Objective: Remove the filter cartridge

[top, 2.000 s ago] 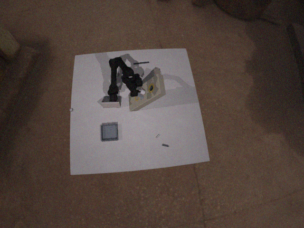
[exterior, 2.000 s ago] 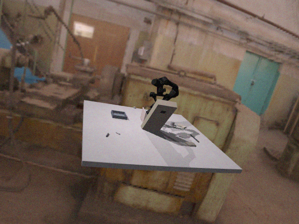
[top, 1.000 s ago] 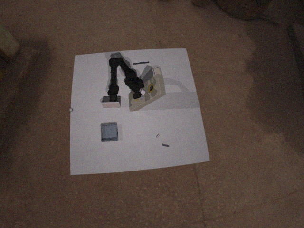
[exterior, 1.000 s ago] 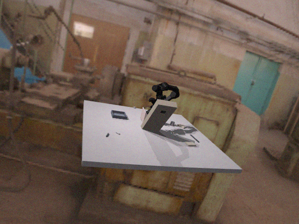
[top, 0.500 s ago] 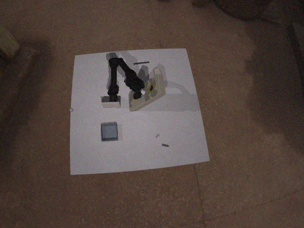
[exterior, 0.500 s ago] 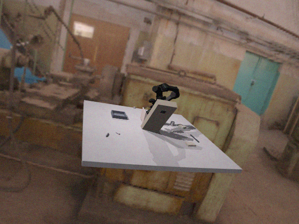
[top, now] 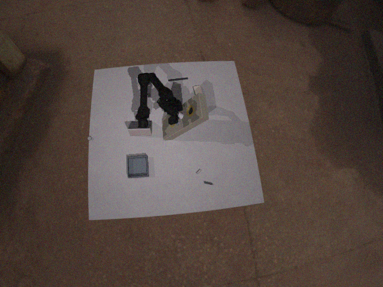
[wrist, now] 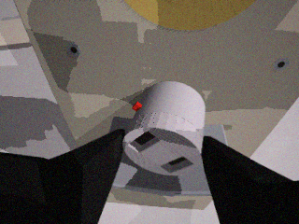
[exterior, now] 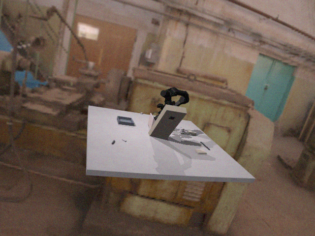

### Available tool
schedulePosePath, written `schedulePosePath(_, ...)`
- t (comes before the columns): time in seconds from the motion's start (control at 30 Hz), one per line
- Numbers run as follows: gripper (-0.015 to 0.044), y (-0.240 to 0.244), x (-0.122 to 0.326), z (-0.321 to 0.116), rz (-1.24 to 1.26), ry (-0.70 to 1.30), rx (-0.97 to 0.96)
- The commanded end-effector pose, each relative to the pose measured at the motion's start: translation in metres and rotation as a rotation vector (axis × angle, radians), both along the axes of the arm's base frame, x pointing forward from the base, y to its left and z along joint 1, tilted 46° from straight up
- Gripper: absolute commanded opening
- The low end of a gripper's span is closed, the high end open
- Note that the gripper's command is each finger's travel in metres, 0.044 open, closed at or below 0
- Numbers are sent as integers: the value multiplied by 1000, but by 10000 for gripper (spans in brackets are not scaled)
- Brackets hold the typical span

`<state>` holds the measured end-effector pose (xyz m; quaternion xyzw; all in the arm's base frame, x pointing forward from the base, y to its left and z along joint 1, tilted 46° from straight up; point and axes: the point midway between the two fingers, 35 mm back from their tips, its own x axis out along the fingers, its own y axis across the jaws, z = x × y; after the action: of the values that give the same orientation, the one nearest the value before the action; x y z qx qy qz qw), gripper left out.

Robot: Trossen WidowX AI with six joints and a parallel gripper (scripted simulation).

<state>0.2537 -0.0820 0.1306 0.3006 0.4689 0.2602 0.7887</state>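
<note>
The white round cartridge [top: 181, 115] [wrist: 175, 105] is outside the panel's ringed opening [top: 190, 110]. In the wrist view its face shows two dark slots, and a small red mark [wrist: 136, 106] shows at its left side. My gripper [top: 179, 117] [wrist: 163, 139] is shut on the cartridge, one dark finger on each side near its slotted end. The tilted beige service panel [top: 185, 127] [exterior: 165, 127] [wrist: 187, 61] is behind it. A grey ledge [wrist: 216, 132] lies beyond the cartridge; contact between them is unclear. The blue-grey tray [top: 137, 165] [exterior: 125, 121] stands apart from the panel. The exterior view of the fingers is blocked by the panel.
A pale block [top: 139, 131] is at the arm's base. A dark bar [top: 178, 79] [exterior: 204, 145] and a cream block [top: 197, 89] [exterior: 201, 151] lie near the panel. A small dark piece [top: 208, 182] [exterior: 113, 142] and a thin light one [top: 198, 170] [exterior: 124, 140] lie elsewhere.
</note>
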Motion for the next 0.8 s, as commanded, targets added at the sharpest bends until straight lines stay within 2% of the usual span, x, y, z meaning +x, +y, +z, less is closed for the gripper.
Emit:
schedulePosePath(0.0,0,-8,9,9,-6,-12,-2)
schedulePosePath(0.17,0,-17,9,18,-22,-16,-11)
schedulePosePath(0.6,0,-68,-26,64,-161,-38,-100)
schedulePosePath(0.77,0,-76,-25,60,-156,-36,-95)
